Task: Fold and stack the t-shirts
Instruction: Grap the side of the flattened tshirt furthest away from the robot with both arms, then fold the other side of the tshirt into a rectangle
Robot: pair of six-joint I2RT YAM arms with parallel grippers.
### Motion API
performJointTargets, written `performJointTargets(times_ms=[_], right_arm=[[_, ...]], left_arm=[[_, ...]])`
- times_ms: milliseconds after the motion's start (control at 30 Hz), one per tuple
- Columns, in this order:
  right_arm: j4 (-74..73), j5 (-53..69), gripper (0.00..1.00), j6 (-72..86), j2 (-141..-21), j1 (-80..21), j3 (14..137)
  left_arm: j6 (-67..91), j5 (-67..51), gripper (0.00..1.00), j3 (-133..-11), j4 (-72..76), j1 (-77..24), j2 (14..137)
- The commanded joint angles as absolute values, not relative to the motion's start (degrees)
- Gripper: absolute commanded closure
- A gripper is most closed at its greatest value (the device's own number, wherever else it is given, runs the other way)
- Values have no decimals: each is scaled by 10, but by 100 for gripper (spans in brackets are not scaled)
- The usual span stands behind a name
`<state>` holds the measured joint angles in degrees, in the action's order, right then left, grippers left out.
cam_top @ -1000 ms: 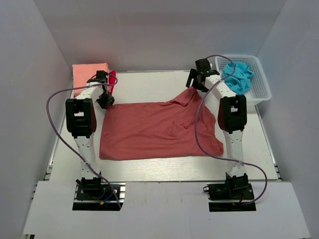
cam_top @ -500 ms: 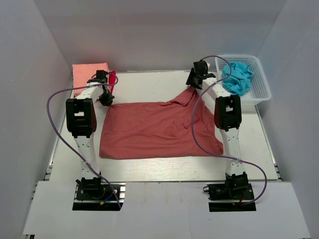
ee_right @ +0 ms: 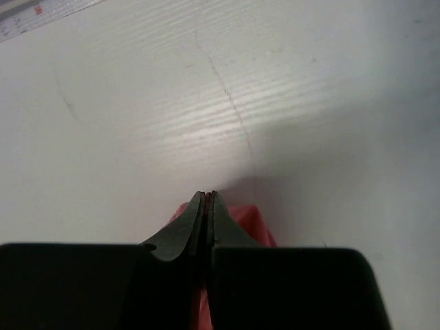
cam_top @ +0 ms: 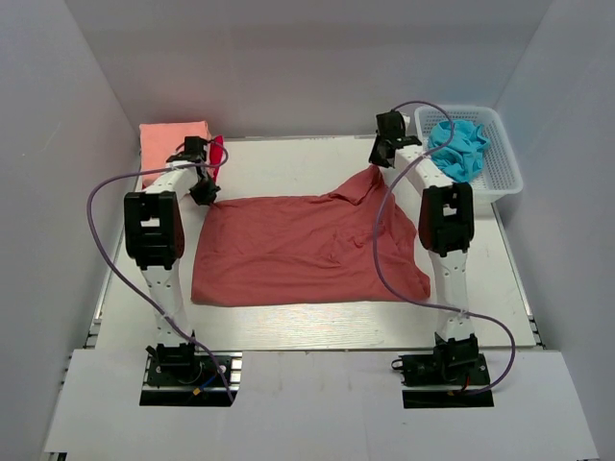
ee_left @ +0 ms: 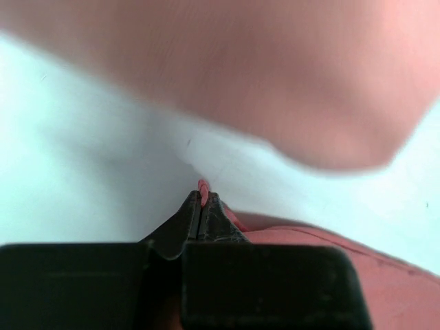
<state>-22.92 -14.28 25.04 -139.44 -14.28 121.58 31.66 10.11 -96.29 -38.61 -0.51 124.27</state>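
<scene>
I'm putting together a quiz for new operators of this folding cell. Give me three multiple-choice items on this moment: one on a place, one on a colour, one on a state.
1. Where does the white basket stand?
A) near left corner
B) far right of the table
C) between the arm bases

2. What colour is the cloth in it?
A) blue
B) yellow
C) black

3. How is the right gripper?
A) wide open above the basket
B) shut on the brick-red t-shirt
C) open on bare table

Key:
1 B, the top view shows it at the far right.
2 A, crumpled blue fabric fills it.
3 B, the right wrist view shows the fingers pressed together with red fabric pinched between them.
</scene>
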Motion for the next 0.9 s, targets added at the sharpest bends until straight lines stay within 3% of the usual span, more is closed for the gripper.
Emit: performJointTargets(times_ms=[0,167,600,867], right_arm=[[-289,-160,100,257,-1254,-145,1186],[-393,-167,100,277,-1166,-142,1094],[-441,-130,100,326,-884,-142,789],[-475,-121,100,328,-831,-141,737]], left_arm=[[308,116,100,-941,-380,-7,1151],[308,128,100,-873,-360,-7,1083],[325,157,100,-695,-315,-7,918],[320,143,100,-671,-297,-7,905]])
